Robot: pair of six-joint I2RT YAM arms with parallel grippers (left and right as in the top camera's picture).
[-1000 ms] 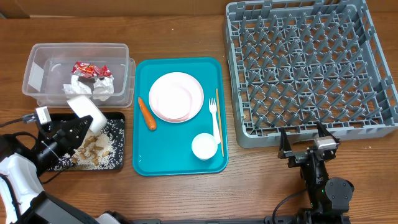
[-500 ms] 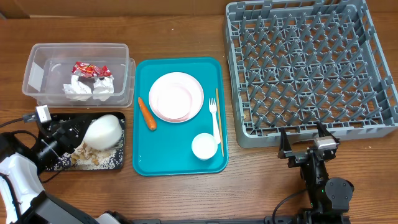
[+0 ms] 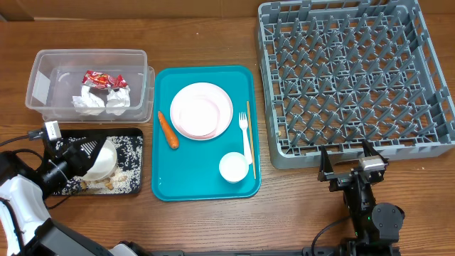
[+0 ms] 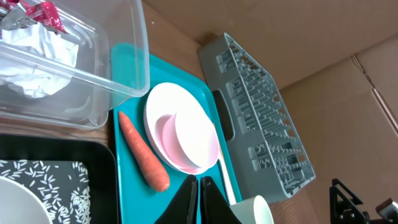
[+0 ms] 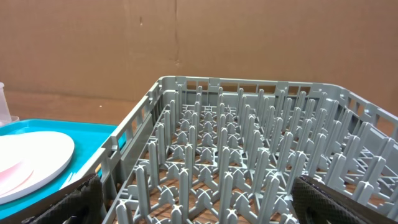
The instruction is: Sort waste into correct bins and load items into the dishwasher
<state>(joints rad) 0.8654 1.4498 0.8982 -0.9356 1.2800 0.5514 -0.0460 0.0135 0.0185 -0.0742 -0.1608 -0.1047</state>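
Bowl (image 3: 102, 158) seemingly covers most scraps (image 3: 109, 183); cup (image 4: 256, 211) cropped by bottom edge.

Overhead looks straight down; both low wrist views share the plate (image 3: 201, 110) and rack (image 3: 355, 75).

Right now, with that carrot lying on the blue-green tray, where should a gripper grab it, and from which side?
Probably around its middle, from straight above, closing across its narrow width. The carrot lies flat and slanted on the teal tray, with bare tray on both long sides, between the rim and the plate.
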